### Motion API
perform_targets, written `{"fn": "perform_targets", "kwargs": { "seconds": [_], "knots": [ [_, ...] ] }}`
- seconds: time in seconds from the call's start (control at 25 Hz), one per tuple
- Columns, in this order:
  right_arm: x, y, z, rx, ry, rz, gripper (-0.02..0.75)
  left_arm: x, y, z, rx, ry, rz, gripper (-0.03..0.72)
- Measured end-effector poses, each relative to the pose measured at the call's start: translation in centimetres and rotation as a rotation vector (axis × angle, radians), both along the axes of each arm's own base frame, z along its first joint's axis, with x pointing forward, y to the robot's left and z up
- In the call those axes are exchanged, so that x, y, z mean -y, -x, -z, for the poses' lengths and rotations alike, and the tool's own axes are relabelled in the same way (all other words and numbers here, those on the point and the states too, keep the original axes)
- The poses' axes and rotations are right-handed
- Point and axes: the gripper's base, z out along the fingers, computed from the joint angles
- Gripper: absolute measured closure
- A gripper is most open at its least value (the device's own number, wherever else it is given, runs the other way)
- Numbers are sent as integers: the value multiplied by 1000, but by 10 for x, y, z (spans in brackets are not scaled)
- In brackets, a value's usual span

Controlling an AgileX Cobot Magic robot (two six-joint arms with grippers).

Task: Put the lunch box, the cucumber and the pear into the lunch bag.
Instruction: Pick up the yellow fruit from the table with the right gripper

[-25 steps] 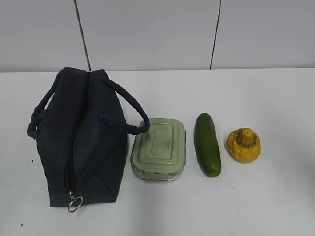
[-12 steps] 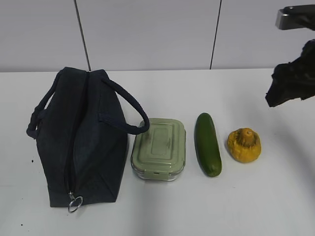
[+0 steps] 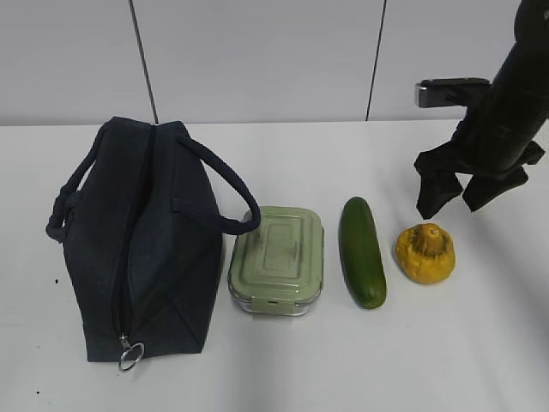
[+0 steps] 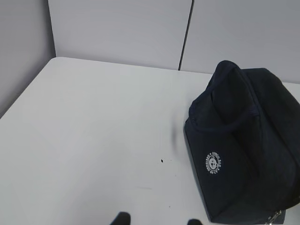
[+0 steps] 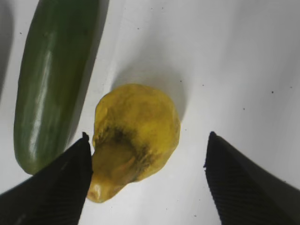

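The right end effector (image 3: 453, 199) hangs wide open and empty just behind the lumpy yellow-orange pear (image 3: 425, 252), its fingers still above it.

The lunch bag (image 3: 141, 240) is dark navy, with a small white round logo (image 4: 213, 163) printed on its end and a silvery metal ring pull (image 3: 130, 353) at the zipper. The lunch box (image 3: 277, 258) has a pale sage-green lid over a clear base. The cucumber (image 3: 361, 251) is smooth dark green with a pale sheen along it. The pear (image 3: 425, 252) is yellow-orange with a brownish top. The right gripper (image 3: 457, 196) is black, its fingers (image 5: 56, 187) finely cross-hatched. The table (image 3: 343, 360) is white with tiny dark specks.
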Motion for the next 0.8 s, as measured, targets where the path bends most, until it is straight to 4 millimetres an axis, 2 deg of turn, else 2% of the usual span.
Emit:
{"fn": "perform_targets", "kwargs": {
  "seconds": [0.16, 0.44, 0.64, 0.8],
  "knots": [
    [-7, -7, 15, -37, -1, -16, 151, 0, 0, 0, 0, 0, 0, 452],
    [-32, -10, 22, -38, 58, -106, 151, 0, 0, 0, 0, 0, 0, 452],
    [-34, -10, 32, -100, 81, -86, 156, 0, 0, 0, 0, 0, 1, 452],
    [-30, -8, 34, -124, 119, -91, 190, 0, 0, 0, 0, 0, 1, 452]
  ]
}}
